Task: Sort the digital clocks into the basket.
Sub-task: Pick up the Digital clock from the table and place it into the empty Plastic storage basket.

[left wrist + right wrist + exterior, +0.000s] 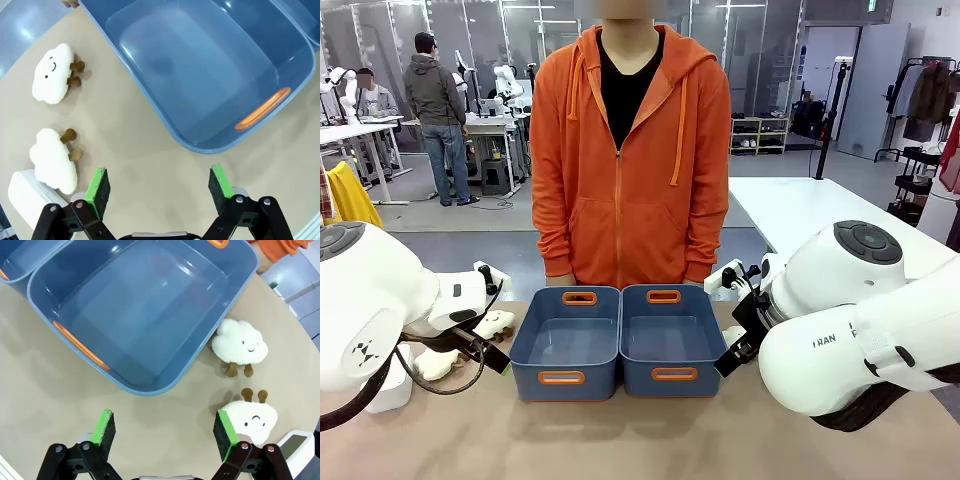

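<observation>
While both jaw pairs are spread wide and empty, your left gripper point(160, 187) and right gripper point(167, 435) hover over bare table point(165, 165), just short of the near rims. Two digital clocks: left clock point(22, 195) tight against a plush, right clock point(300, 447) just beside another. Four plush toys point(50, 75) point(52, 160) point(239, 344) point(250, 417), two per side, flank two adjoining baskets point(600, 385) point(640, 382). A person point(630, 160) stands at the far edge.

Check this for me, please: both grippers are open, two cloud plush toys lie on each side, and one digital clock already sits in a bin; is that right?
Not quite: the front view shows the left bin and the right bin both empty. One digital clock lies on the table in the left wrist view, the other clock in the right wrist view. The rest holds.
</observation>
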Controlling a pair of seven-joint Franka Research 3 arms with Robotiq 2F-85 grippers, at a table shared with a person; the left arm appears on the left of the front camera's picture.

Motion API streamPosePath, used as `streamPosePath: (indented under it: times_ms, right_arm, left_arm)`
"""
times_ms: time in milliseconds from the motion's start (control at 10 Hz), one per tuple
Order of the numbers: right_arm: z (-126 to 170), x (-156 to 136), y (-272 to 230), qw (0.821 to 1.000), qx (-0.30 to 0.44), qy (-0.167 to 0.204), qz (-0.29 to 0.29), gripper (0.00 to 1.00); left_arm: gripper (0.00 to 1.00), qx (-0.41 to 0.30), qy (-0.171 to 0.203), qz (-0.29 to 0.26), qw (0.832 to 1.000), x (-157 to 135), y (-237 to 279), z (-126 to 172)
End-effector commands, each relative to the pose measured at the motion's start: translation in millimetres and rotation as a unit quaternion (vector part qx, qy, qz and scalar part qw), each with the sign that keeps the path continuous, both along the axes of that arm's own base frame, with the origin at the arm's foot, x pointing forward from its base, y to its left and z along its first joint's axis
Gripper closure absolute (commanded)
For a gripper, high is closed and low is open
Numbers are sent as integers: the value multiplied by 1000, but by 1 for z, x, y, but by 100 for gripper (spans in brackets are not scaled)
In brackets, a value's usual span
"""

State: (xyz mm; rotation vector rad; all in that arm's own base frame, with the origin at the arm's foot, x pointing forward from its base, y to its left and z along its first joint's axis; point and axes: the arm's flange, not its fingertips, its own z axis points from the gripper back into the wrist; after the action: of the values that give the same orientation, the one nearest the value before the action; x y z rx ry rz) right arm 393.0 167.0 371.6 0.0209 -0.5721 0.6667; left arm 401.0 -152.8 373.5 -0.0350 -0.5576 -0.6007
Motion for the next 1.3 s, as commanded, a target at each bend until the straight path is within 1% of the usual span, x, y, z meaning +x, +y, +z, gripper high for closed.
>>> streamPosePath:
  times_ms: [0,900,1000,1100,1200]
  right_arm:
    - [0,0,0,1000,1,0,-1,0]
    - [0,0,0,1000,0,0,0,0]
    - [16,13,-13,999,32,15,-4,0]
    - [32,22,-29,998,59,24,0,0]
    - [44,28,-45,996,79,26,6,0]
  left_arm:
    - [0,6,3,-1,1000,0,1,-1]
    - [0,0,0,0,1000,0,0,0]
    - [0,-12,20,-11,1000,-2,7,15]
    - [0,-7,21,-29,999,-7,14,29]
    - [0,-14,41,-52,998,-14,22,44]
